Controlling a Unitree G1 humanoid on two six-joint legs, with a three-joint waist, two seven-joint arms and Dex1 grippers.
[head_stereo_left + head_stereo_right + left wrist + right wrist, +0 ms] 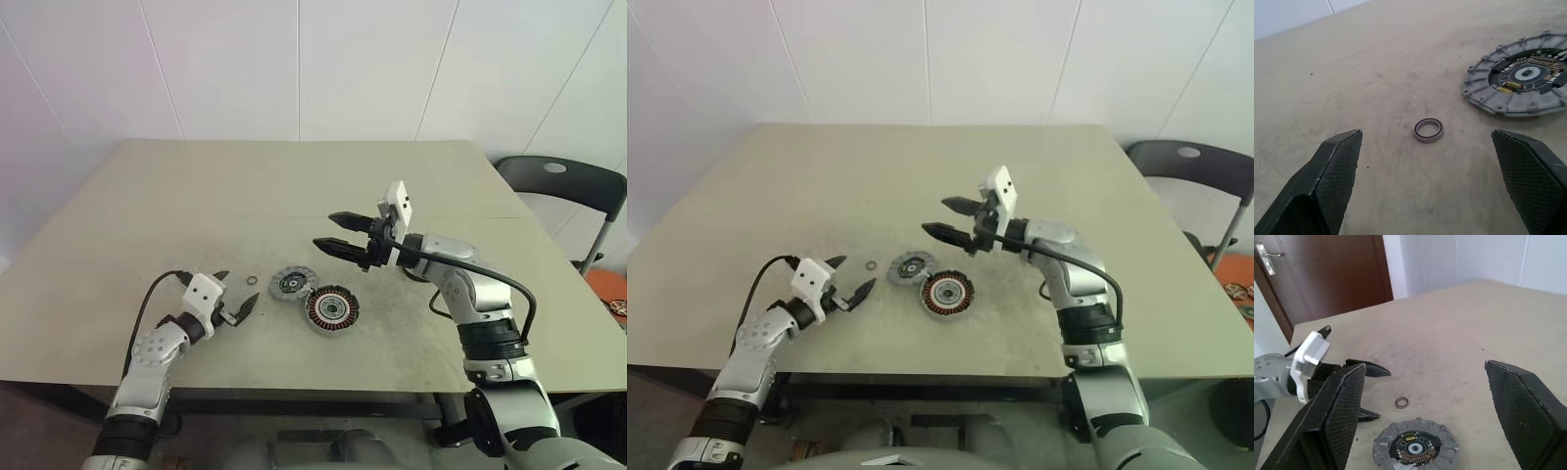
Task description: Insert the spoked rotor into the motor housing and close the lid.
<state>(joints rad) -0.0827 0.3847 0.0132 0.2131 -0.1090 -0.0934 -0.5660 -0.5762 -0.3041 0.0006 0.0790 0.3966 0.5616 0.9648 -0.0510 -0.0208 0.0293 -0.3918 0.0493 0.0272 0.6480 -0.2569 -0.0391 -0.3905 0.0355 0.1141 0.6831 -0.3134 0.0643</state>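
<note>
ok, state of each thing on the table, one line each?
motor housing: flat on table, uncovered, windings showing
lid: flat on table, off the housing, touching its rim
small ring: flat on table, loose
left gripper: open, empty
right gripper: open, empty, above table

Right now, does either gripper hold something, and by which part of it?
Nothing is held. The left gripper and the right gripper are both open and empty. The grey notched lid and small metal ring lie on the beige table.

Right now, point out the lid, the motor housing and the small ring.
lid (1520,81), left wrist view, on its dark centre.
motor housing (333,308), left eye view, on its silver centre.
small ring (1429,130), left wrist view, on its rim.
</note>
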